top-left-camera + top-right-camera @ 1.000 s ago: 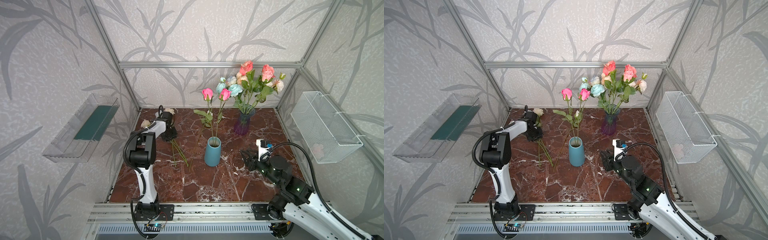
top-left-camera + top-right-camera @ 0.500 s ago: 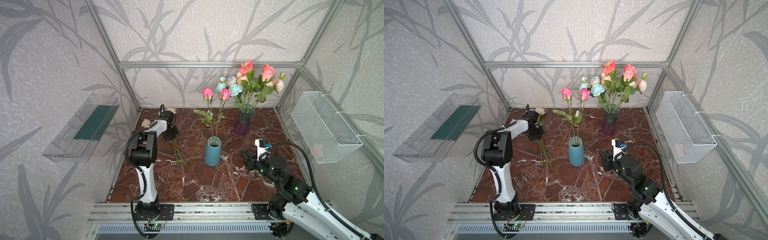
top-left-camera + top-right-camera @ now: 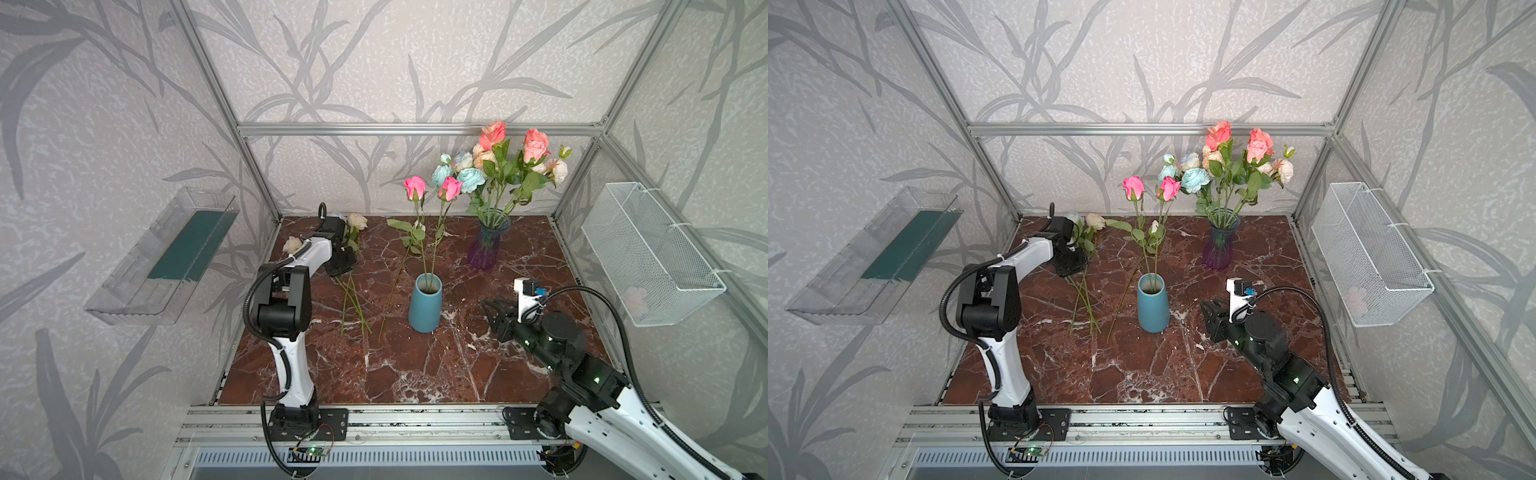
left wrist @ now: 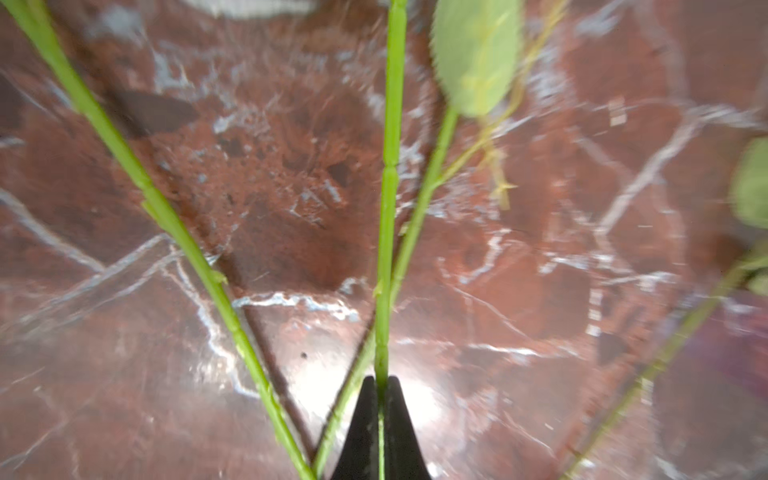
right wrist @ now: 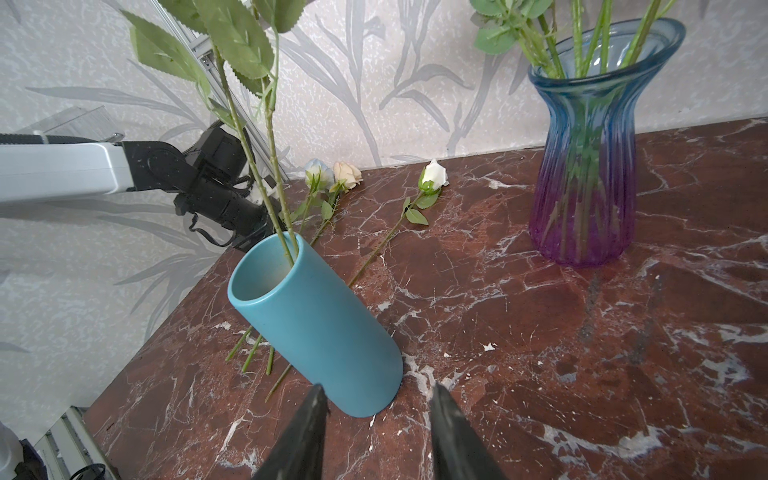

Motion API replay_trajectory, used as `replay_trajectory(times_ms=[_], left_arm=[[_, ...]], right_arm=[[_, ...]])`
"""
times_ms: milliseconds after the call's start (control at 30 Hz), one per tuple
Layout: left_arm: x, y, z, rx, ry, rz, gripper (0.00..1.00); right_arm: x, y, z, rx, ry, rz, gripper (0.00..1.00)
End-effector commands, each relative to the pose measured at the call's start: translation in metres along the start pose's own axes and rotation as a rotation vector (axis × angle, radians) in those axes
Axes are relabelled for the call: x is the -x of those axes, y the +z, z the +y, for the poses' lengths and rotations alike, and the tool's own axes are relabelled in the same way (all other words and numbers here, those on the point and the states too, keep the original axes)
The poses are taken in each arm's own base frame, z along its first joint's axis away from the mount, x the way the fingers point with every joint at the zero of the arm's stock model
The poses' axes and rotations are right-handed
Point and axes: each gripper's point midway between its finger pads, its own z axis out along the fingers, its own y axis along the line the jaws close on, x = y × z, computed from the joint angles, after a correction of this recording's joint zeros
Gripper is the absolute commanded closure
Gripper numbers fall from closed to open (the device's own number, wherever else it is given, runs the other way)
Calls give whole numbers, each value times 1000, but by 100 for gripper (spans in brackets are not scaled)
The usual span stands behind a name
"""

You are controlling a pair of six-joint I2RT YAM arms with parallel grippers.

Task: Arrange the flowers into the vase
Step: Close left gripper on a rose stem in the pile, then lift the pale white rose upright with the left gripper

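Robot workcell seen from above, with a red-brown marble counter [image 3: 415, 374] and walls papered in grey leaves. On the far left wall hangs a clear plastic bin [image 3: 166, 257] with a dark green liner.

Next, the left arm reaches to the back left part of the counter. Its left pincer [image 3: 341, 269] points down onto a few loose flowers [image 3: 353, 291] lying flat there. The left wrist view shows its black fingers [image 4: 363, 419] pressed together on one thin green rose stem [image 4: 388, 187], with two more stems crossing just beside it over the marble. Cream rose heads [image 3: 356, 221] lie near the back wall beside the arm. A separate stem with a white bud [image 5: 434, 172] lies alone on the counter, between those flowers and the middle.

Near the middle stands a teal vase [image 3: 424, 305], upright, holding two pink roses [image 3: 414, 187] on tall leafy stems. Behind it and to the right, a blue-to-purple glass vase [image 3: 486, 245] holds a full bunch of coral, cream and pale blue roses [image 3: 498, 166].

In front of the glass vase, near the teal vase on its right, the right pincer [image 3: 492, 309] sits high over the counter, aimed at the teal vase. Its fingers are apart with nothing between them. On the far right wall hangs a white wire basket [image 3: 648, 253].
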Motion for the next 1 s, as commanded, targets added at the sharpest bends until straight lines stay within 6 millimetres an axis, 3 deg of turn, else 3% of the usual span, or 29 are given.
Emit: replay_trajectory(times_ms=[0,233,467,700,833,967], left_arm=[[14,-50,-30,-142,-5,-98,100],[22,-124,-59,-347,35,-304,100],[11,-225,-94,-621,174,-599,100],[-42,-305,-133,-820,434,-761,100],[-78,-336,-149,-879,578,-805,100],[-106,-364,-156,-945,670,-836,100]], right_arm=[[8,-4,2,6,11,-21,58],[11,-1,8,31,15,-25,60],[34,-5,29,100,-25,-40,60],[58,-7,58,202,-30,-52,60],[75,-7,81,280,-37,-56,68],[96,-10,113,377,-69,-77,67]])
